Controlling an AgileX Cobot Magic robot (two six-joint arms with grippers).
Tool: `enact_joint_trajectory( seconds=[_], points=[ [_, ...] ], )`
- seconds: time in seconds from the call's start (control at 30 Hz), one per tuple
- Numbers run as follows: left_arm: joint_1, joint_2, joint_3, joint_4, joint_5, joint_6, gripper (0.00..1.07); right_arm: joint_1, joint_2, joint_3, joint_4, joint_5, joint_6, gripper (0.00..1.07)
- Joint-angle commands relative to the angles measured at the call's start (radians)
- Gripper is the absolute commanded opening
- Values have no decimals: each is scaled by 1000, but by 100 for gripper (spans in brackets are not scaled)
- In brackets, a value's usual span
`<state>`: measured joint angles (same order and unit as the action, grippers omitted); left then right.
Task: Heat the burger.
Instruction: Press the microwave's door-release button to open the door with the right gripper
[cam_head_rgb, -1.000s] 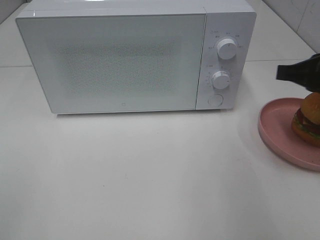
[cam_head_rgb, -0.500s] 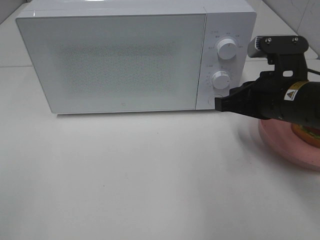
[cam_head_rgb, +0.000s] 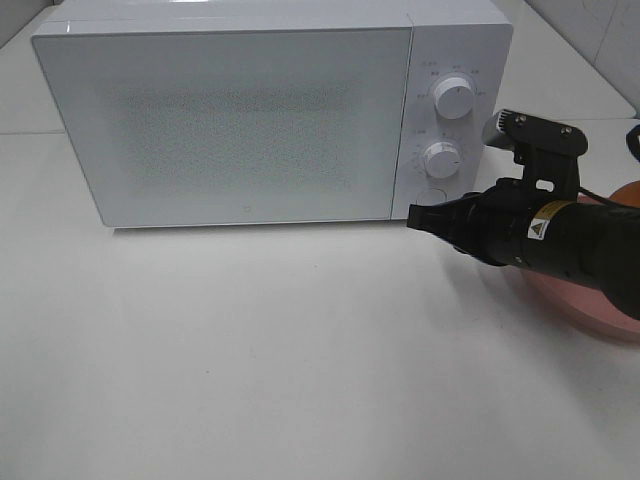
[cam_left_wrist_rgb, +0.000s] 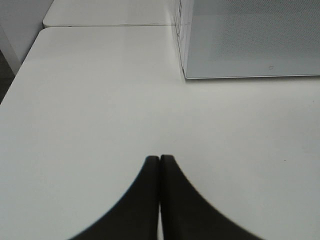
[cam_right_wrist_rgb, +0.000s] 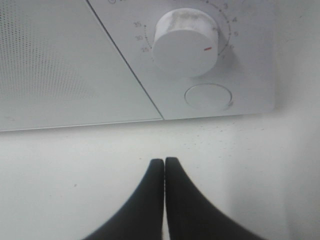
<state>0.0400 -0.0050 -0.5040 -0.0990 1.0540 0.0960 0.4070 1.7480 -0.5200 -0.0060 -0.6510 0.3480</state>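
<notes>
With jaws pressed together, the right gripper (cam_right_wrist_rgb: 164, 161) should meet the round button (cam_right_wrist_rgb: 207, 96) squarely (not the dial (cam_right_wrist_rgb: 186, 41) above it), pushing straight in.

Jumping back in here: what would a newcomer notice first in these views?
The big white box-shaped microwave oven fills the back of the scene, door shut. The black right pincer, jaws shut, points at the round white button at the oven's lower right corner, and its arm hides most of the pink round plate.

Black right arm (cam_head_rgb: 575, 250) bears a yellow warning label (cam_head_rgb: 537, 229) and a screwed bracket (cam_head_rgb: 540, 140).
</notes>
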Motion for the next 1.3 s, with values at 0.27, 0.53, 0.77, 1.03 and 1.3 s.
enact_joint_trajectory(
  seconds=[0.27,0.53,0.77,1.03,1.3],
  points=[
    [0,-20,2,3,-14,0,0,0,98,-89,-249,-113,522,0],
    [0,-20,2,3,-14,0,0,0,150,-103,-120,-175,685,0],
    [0,-20,2,3,-14,0,0,0,153,-103,78,-187,709,0],
    [0,-20,2,3,-14,0,0,0,190,-103,123,-197,805,0],
    [0,-20,2,3,-14,0,0,0,248,-108,139,-318,879,0]
  ],
)
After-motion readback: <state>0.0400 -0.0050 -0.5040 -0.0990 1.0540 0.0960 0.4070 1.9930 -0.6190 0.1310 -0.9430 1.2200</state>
